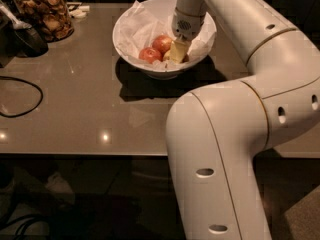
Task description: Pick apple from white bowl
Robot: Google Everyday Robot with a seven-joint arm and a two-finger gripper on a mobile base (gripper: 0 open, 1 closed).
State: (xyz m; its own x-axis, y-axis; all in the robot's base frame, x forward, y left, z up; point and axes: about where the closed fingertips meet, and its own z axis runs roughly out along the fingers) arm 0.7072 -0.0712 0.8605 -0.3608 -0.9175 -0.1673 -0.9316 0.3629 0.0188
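The white bowl (131, 23), lined with crumpled white paper, stands at the back middle of the table. Two redder apples lie in it, one at the front left (149, 54) and one behind it (162, 43). My gripper (178, 51) reaches down into the bowl just right of these apples, its tip low among the fruit. The pale yellowish-green apple is visible between the gripper's closing fingers.
A glass jar of brown snacks (44, 13) stands at the back left, with a dark object (22, 34) beside it. A black cable (20, 96) loops on the table's left. My arm's large white links (225, 149) fill the right foreground.
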